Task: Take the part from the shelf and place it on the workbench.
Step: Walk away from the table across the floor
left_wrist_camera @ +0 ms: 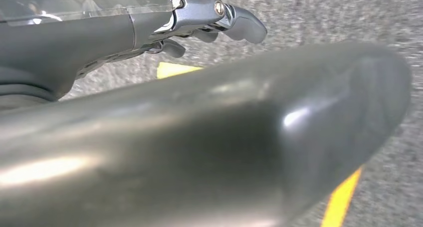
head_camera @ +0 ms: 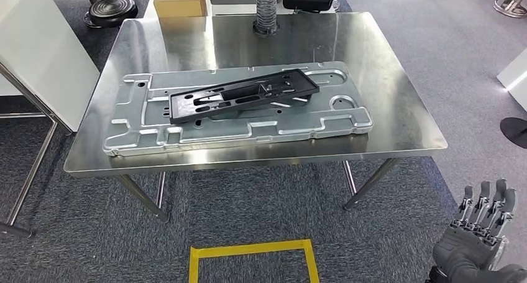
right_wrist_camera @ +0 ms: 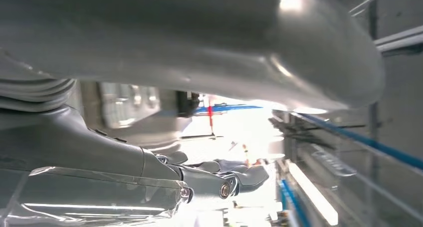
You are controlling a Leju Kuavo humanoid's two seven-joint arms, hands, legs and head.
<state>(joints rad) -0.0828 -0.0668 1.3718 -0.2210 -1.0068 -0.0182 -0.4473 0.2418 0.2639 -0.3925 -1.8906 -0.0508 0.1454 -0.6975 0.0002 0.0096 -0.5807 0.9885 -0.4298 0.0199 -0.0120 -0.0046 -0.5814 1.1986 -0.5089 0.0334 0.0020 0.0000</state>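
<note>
Part: black part [head_camera: 243, 94] lay across the grey metal plate [head_camera: 155, 134] on the counter [head_camera: 398, 90].
Right hand [head_camera: 478, 239]: raised beside counter, fingers apart, empty.
Left hand [left_wrist_camera: 199, 152]: fingers apart, holding nothing.
Risk: part, resting slightly tilted, might slide if the counter were bumped.

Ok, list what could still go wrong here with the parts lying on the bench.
1. The black part lies skewed across the silver panel rather than seated in it; a bump to the workbench could perhaps slide it.
2. The panel's front edge sits close to the bench's near edge, so a knock from the front might push it askew.
3. The right hand is raised beside the bench corner, fingers apart; moving it carelessly could catch the tabletop.
</note>
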